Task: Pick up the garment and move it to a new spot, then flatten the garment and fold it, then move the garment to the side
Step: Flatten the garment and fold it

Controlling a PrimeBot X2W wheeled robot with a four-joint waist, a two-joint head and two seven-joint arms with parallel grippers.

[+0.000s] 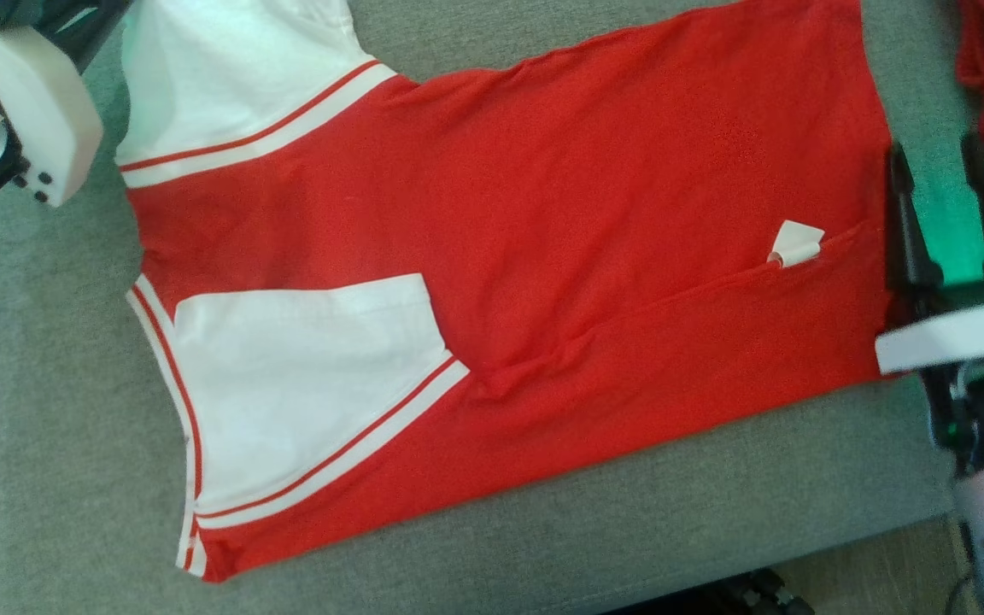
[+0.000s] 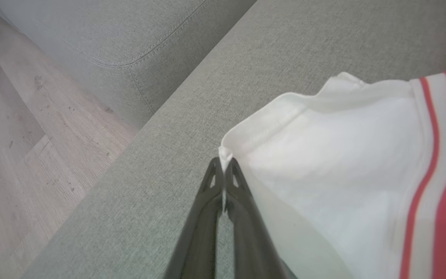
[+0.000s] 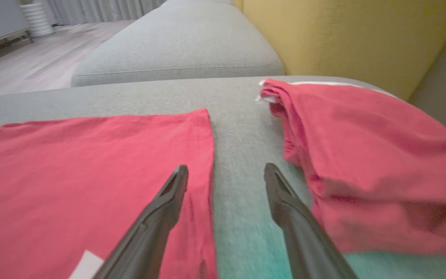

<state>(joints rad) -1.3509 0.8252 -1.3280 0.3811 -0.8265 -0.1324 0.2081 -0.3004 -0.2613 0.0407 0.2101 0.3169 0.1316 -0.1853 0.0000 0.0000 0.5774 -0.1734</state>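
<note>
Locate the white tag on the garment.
Head view, right side: the white tag lies on the red garment near its hem, just left of the right tool.

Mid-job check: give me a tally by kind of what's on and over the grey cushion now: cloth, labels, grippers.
Red-and-white garment, spread out: 1
Red cloth pile beside it: 1
White label on the garment: 1
Grippers: 2, left gripper shut on the garment, right gripper open
Total: 5
</note>
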